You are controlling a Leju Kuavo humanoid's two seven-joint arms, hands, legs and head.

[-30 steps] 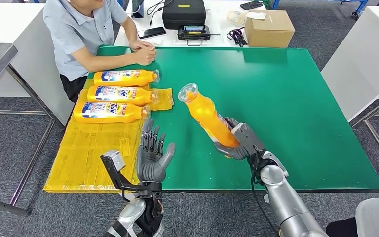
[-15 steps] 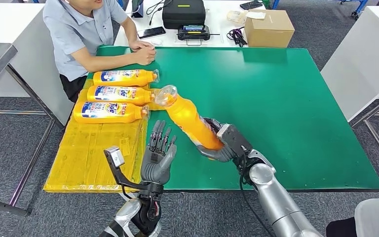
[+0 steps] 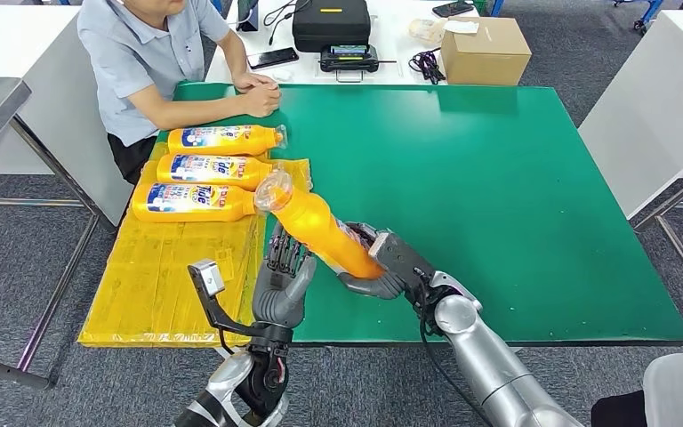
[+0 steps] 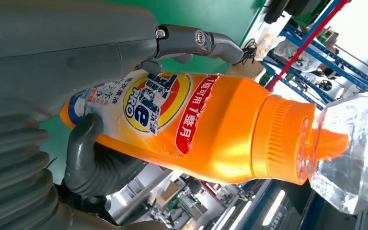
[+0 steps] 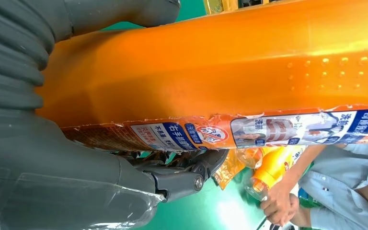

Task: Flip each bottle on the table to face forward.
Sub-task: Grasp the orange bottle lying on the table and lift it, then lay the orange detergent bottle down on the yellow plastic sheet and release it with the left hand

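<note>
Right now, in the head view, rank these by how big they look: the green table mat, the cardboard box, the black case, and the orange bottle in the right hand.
1. Green table mat, by far.
2. Held orange bottle, though being nearer the camera enlarges it.
3. Cardboard box and black case look about alike; not ranked.

Robotics lab or workshop: green bench [image 3: 516,178], grey carpet floor [image 3: 18,267], equipment case [image 3: 331,22], cardboard box [image 3: 485,49], blue storage racks [image 4: 316,43].

orange bottle [image 3: 325,233] tilted aloft, three labelled bottles [image 3: 197,169] lying, probably face-up
</note>
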